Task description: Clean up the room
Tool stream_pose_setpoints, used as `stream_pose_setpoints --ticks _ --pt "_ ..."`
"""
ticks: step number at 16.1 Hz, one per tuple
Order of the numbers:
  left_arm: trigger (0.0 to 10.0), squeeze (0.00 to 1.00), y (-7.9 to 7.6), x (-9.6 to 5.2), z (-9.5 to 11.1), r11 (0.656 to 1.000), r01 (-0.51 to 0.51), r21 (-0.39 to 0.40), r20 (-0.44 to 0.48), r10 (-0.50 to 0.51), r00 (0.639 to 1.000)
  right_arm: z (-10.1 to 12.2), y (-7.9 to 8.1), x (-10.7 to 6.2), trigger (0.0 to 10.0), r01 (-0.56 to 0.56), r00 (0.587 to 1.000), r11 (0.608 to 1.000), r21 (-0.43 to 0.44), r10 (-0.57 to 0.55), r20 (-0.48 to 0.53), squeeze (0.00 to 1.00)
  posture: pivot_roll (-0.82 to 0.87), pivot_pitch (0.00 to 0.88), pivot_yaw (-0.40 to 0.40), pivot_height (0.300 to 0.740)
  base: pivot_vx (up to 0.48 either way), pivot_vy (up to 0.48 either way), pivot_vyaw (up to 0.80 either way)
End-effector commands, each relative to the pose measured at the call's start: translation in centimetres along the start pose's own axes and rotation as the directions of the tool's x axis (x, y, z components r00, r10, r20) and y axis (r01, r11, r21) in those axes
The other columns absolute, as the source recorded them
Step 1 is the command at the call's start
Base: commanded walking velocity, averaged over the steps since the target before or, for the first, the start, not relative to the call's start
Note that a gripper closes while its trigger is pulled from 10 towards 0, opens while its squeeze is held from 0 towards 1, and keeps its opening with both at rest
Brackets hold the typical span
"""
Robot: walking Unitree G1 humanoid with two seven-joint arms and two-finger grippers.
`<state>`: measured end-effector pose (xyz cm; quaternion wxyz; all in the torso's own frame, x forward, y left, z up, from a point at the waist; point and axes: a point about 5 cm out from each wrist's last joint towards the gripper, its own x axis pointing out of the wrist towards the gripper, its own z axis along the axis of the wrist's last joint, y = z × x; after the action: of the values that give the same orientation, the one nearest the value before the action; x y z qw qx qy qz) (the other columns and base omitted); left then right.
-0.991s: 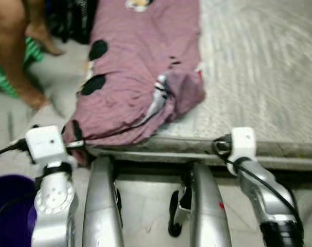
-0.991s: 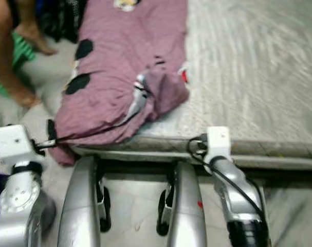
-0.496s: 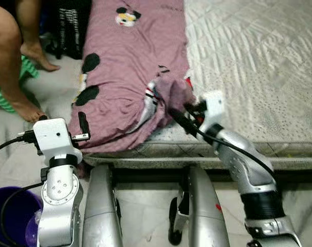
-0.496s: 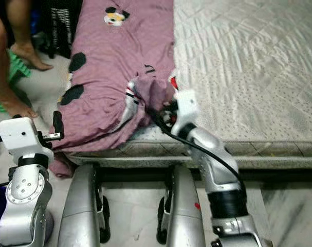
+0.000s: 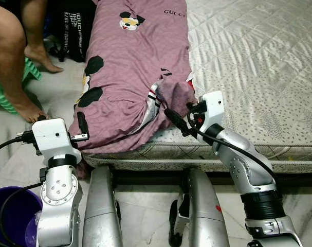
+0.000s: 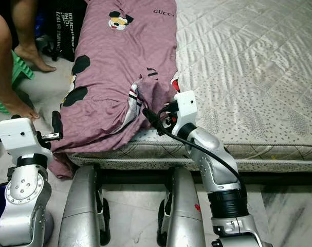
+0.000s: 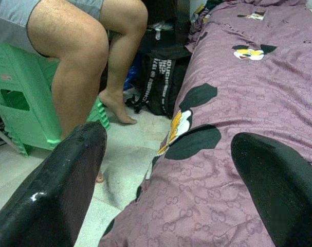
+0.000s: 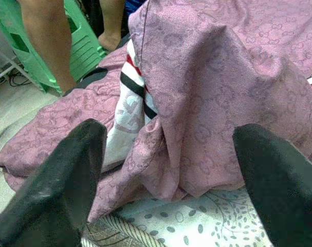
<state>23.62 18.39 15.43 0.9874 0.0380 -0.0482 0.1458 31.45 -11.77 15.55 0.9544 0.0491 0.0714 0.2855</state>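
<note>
A bed [image 5: 258, 77] with a pale patterned quilted cover takes up the right and far part of the scene, its near edge running across in front of the robot. Along the bed's left side lies a mauve blanket [image 5: 130, 67] printed with black cartoon shapes; its near left corner hangs over the mattress edge, and a bunched fold with a red, white and black striped lining [image 8: 132, 95] stands up at its near right edge. To the far left a person's bare legs [image 5: 14, 62] are planted on the pale floor [image 5: 58, 87] beside a green plastic stool [image 7: 22, 113], with a black bag [image 5: 73, 31] behind them against the bed. A purple bucket [image 5: 9, 211] sits on the floor at the near left. The right gripper [image 8: 168, 170] reaches over the near bed edge, fingers spread wide and released, just short of the bunched fold. The left gripper [image 7: 168, 175] is held near the blanket's hanging corner, fingers also apart and grasping nothing.
</note>
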Motion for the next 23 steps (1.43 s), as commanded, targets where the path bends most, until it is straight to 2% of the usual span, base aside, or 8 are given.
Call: stream_pose_setpoints --ticks 1,7,8,10,11,15,19,23 --pt "10.0 0.0 0.1 -0.1 -0.3 1.0 0.006 0.004 -0.011 -0.006 1.0 -0.3 -0.2 -0.2 10.0 0.009 1.0 1.0 0.007 -0.009 -0.005 1.0 0.04 0.156 -0.018 0.554 0.0 0.0 0.0" --pt "10.0 0.0 0.1 -0.1 -0.3 1.0 0.006 0.004 -0.011 -0.006 1.0 -0.3 -0.2 -0.2 10.0 0.009 1.0 1.0 0.007 -0.009 -0.005 1.0 0.04 0.156 -0.018 0.554 0.0 0.0 0.0" --pt "10.0 0.0 2.2 -2.2 -0.3 0.997 -0.038 0.066 -0.022 0.039 0.999 0.5 2.2 3.9 10.0 -0.034 0.994 0.999 0.037 0.029 0.104 0.0 0.23 0.236 0.005 0.554 0.0 0.0 0.0" --pt "10.0 0.0 4.6 -5.3 0.2 0.983 -0.078 0.165 -0.044 0.086 0.995 1.7 6.9 8.2 10.0 -0.091 0.977 0.994 0.056 0.079 0.198 0.03 0.22 0.23 0.003 0.554 0.0 0.0 0.0" --pt "10.0 0.0 4.6 -5.1 0.2 0.983 -0.079 0.164 -0.04 0.086 0.995 1.6 6.9 8.1 10.0 -0.099 0.976 0.993 0.065 0.085 0.2 1.0 0.22 0.226 -0.001 0.554 0.0 0.0 0.0" --pt "10.0 0.0 4.5 -5.4 0.2 0.984 -0.082 0.16 -0.039 0.089 0.995 1.7 7.0 8.4 10.0 -0.095 0.972 0.995 0.038 0.085 0.219 1.0 0.23 0.218 -0.009 0.554 0.0 0.0 0.0" --pt "10.0 0.0 4.4 -5.7 0.6 0.984 -0.074 0.163 -0.042 0.082 0.996 2.3 8.2 9.5 10.0 -0.127 0.958 0.991 0.053 0.108 0.265 0.0 0.23 0.222 -0.006 0.554 0.0 0.0 0.0" --pt "10.0 0.0 4.4 -5.5 0.6 0.983 -0.074 0.167 -0.04 0.082 0.996 0.8 8.3 10.3 10.0 -0.031 0.987 0.999 -0.009 0.032 0.159 0.0 0.24 0.229 -0.008 0.554 0.0 0.0 0.0"
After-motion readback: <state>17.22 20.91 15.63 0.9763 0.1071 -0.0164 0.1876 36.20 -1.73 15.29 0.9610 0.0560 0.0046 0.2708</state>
